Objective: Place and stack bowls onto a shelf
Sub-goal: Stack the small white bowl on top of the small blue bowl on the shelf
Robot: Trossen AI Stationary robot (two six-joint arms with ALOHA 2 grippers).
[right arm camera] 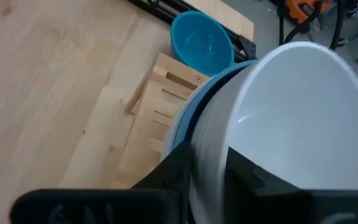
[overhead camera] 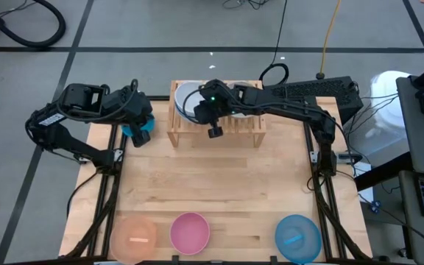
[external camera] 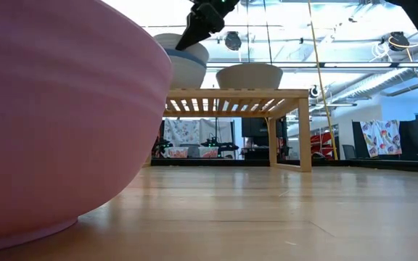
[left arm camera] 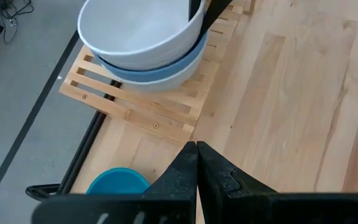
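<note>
No legible text, label, brand, number or sign appeared in any view. The smooth round bowls, the light-wood slatted shelf point(overhead camera: 216, 125) and the pale wooden tabletop point(overhead camera: 219, 191) carried no markings. The dark arms and grippers showed no readable lettering. In the low view, the patterned cloths point(external camera: 379, 138) hanging in the room behind the table bore coloured shapes only, too small to read as writing.
</note>
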